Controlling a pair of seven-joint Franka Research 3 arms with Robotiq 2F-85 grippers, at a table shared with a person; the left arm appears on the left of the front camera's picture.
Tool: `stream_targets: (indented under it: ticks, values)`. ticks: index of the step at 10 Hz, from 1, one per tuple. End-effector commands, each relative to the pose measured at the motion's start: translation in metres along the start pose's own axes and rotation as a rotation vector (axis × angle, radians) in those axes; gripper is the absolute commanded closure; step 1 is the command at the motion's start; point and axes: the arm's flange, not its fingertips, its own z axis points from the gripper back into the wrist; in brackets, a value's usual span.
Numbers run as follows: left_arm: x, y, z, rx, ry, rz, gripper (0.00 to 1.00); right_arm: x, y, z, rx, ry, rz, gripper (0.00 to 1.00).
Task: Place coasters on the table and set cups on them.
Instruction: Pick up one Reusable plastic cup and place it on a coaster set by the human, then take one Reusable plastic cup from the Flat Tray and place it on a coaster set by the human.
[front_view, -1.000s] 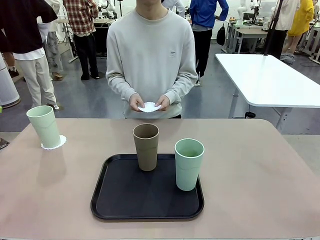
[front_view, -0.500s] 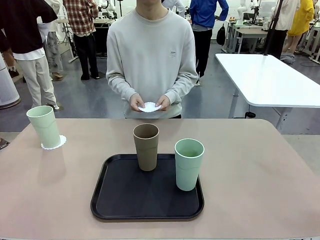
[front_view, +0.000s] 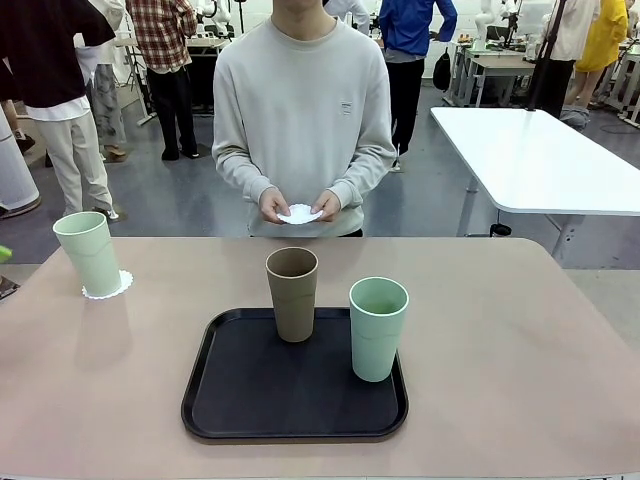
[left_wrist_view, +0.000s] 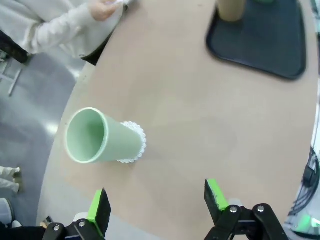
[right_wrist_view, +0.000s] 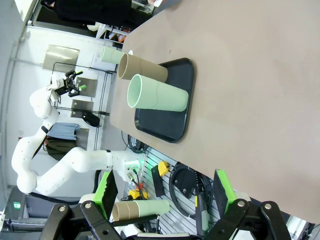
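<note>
The left hand (left_wrist_view: 157, 200) hung open beside the 1 mint cup (front_view: 90, 252) set on its coaster (front_view: 110, 288) well left of the tray (front_view: 195, 400), the right hand (right_wrist_view: 165, 189) open too, while the brown cup (front_view: 292, 293) and other mint cup (front_view: 378, 328) stood on the tray and the person (front_view: 300, 110) behind it held unplaced coasters (front_view: 299, 214).

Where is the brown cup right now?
In the front view, the brown cup stands upright on the black tray, near the tray's far edge on the person's side. A mint green cup stands just to its right on the same tray.
</note>
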Motion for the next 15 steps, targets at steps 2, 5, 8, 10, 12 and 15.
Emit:
stream_targets:
  ticks: [2,5,8,10,12,15]
  values:
    - [0.016,-0.045,-0.016,-0.026,0.192,-0.141,0.0,0.0,-0.001,0.0,0.006,-0.001,0.001,0.0]
    - [0.021,-0.045,-0.017,-0.073,0.183,-0.177,0.0,0.0,-0.001,0.0,0.006,-0.001,0.001,0.0]
    - [0.034,-0.017,-0.017,-0.049,0.18,-0.178,0.0,0.0,-0.001,0.0,0.006,-0.001,0.001,0.0]
    - [0.034,-0.017,-0.017,-0.049,0.18,-0.178,0.0,0.0,-0.001,0.0,0.006,-0.001,0.001,0.0]
    - [0.034,-0.017,-0.017,-0.049,0.18,-0.178,0.0,0.0,-0.001,0.0,0.006,-0.001,0.001,0.0]
    - [0.034,-0.017,-0.017,-0.049,0.18,-0.178,0.0,0.0,-0.001,0.0,0.006,-0.001,0.001,0.0]
